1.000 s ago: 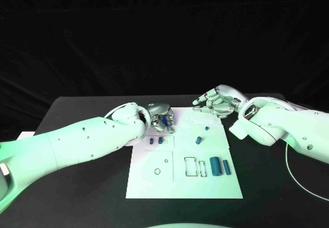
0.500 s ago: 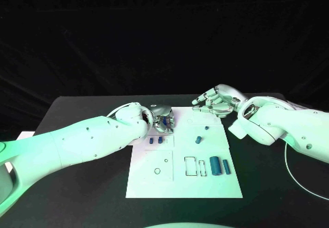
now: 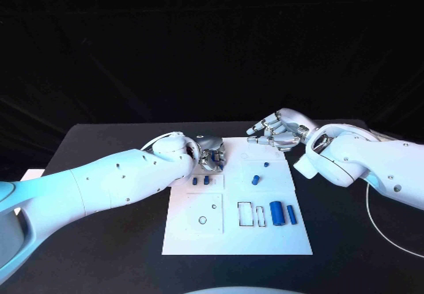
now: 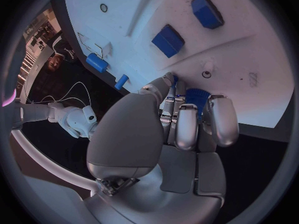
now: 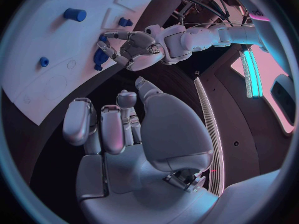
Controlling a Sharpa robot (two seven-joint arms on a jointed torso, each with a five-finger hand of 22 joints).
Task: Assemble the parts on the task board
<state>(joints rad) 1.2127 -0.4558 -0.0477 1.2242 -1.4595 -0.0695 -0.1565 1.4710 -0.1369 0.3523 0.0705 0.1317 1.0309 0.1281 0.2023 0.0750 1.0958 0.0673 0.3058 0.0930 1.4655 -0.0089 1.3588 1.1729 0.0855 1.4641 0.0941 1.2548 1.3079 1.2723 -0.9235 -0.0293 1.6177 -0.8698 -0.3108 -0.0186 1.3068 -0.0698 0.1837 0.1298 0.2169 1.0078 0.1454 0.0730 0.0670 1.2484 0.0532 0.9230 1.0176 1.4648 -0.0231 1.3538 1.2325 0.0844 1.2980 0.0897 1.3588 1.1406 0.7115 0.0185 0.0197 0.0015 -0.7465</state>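
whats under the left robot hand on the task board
A blue part shows between the curled fingers of the left robot hand, over the task board. The hand covers most of it, so its shape is unclear.

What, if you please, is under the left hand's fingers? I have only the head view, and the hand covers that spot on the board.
Observer: The left wrist view shows a blue part gripped between the fingers of the left hand, at the edge of the task board.
Operator: Thank you. Is the right hand holding anything?
Observer: No. The right wrist view shows the right hand with nothing in it and its fingers apart, over the dark table just off the board.
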